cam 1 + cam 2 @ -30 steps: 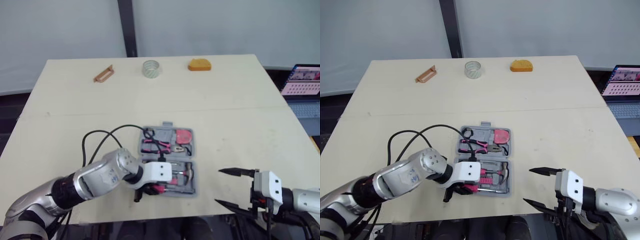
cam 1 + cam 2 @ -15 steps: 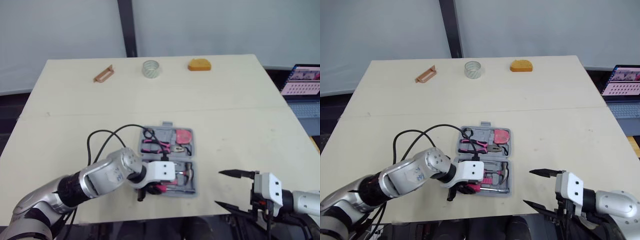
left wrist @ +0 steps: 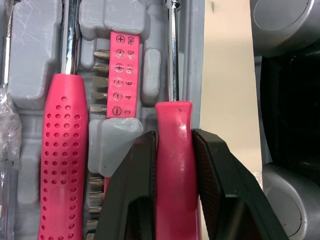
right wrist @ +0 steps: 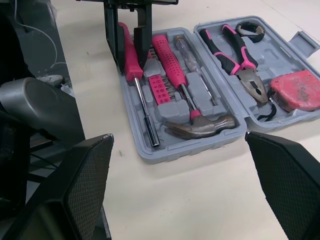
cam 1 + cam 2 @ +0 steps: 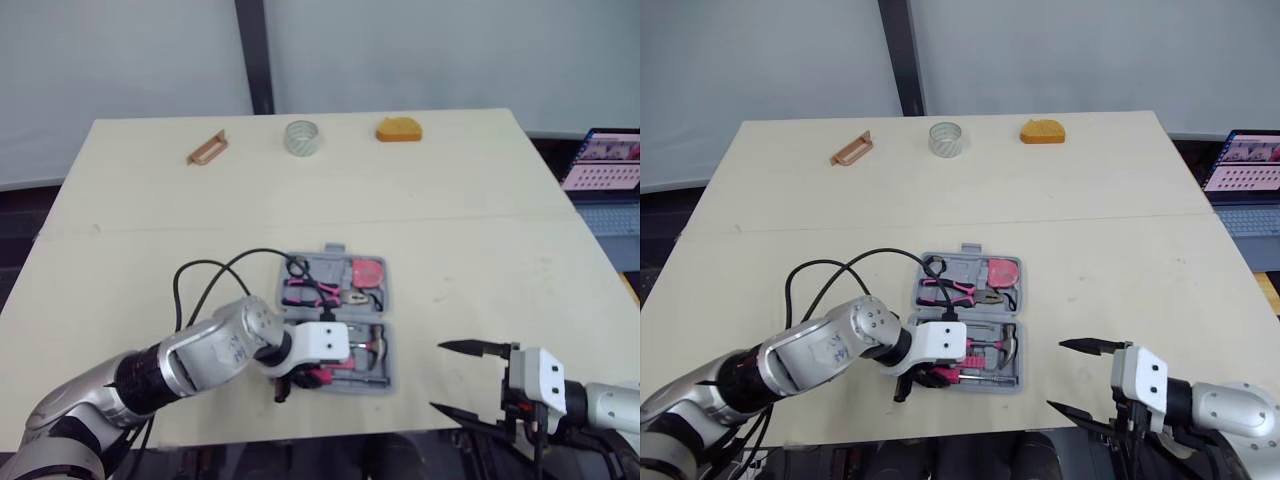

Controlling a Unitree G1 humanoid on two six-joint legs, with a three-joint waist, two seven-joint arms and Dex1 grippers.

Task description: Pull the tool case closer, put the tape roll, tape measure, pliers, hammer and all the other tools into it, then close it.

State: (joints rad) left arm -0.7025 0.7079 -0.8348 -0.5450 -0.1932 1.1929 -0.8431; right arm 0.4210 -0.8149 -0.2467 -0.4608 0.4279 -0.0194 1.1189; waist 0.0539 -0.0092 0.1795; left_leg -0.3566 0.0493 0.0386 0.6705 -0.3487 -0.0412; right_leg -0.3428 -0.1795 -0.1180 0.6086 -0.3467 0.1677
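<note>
The left end effector (image 3: 173, 137) is pinching the handle of a pink-handled screwdriver (image 3: 173, 117), one black finger on each side. The screwdriver lies along the outermost slot of a grey plastic tool case (image 4: 200, 144), beside the case wall. The case lies open and flat in the lower middle of the left eye view. Next to the screwdriver in the same half sit a pink strip of driver bits (image 3: 121, 75) and a steel hammer with a pink perforated handle (image 4: 170, 57). The other half holds pink-and-black pliers (image 4: 239, 55) and a red tape measure (image 4: 299, 90). A black cable (image 5: 200, 275) loops from the left arm up over the case.

The right end effector (image 5: 436, 375) has its two fingers spread wide and holds nothing. It sits at the lower right of the frame, well apart from the case.

The pale cream surface (image 5: 480, 230) has a faint seam running across its middle. Along its far edge, in the upper part of the frame, stand a clear tape roll (image 5: 301, 137), an orange wedge-shaped object (image 5: 399, 130) and a copper-brown flat piece (image 5: 207, 149), all outside the case. Behind is a grey-white backdrop with a dark upright post (image 5: 253, 55). An open laptop with a lit screen (image 5: 605, 165) shows at the right edge.
</note>
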